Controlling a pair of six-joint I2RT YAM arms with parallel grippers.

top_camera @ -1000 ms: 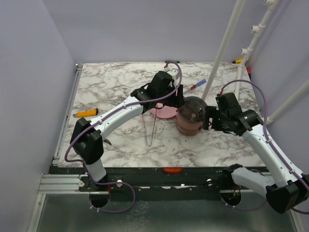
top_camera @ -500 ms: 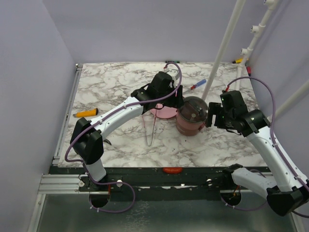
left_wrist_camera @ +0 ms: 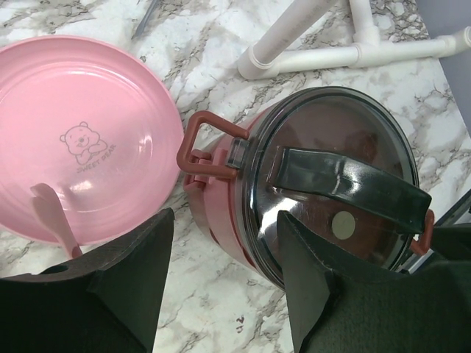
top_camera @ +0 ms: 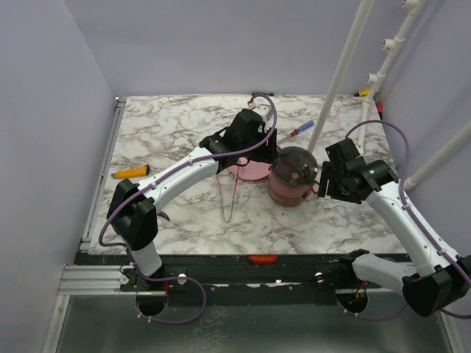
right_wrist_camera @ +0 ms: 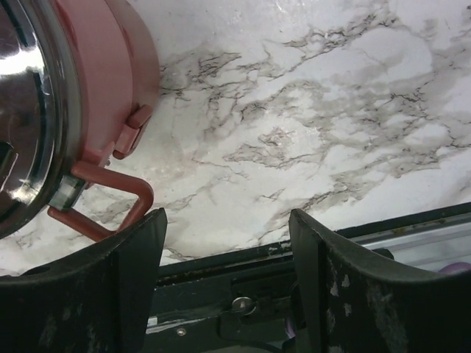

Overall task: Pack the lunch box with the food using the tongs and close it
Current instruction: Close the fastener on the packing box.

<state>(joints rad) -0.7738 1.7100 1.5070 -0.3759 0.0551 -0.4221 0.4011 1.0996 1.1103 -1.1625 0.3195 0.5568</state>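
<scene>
The dusty-red lunch box (top_camera: 292, 179) stands stacked on the marble with its clear grey lid on, the dark lid handle (left_wrist_camera: 346, 184) lying across the top. My left gripper (top_camera: 274, 162) hovers open over the box's left rim (left_wrist_camera: 224, 220), one finger above the table, the other above the lid. To the box's right my right gripper (top_camera: 319, 182) is open (right_wrist_camera: 227, 220), its left finger close to the red side handle (right_wrist_camera: 110, 198), nothing between the fingers. The pink tongs (top_camera: 229, 195) lie on the table, one tip (left_wrist_camera: 51, 213) resting on the pink plate (left_wrist_camera: 88, 110). The food is hidden.
The pink plate (top_camera: 246, 170) sits just left of the lunch box. A red-and-blue screwdriver (top_camera: 302, 129) lies behind it, and an orange-handled tool (top_camera: 130, 172) at the left. White pipes (top_camera: 340, 73) rise at the back right. The table's front edge (right_wrist_camera: 309, 239) runs in front of my right gripper.
My right arm lifted its wrist and came back beside the lunch box, its jaws a little narrower. The left arm, lunch box and tongs have not moved.
</scene>
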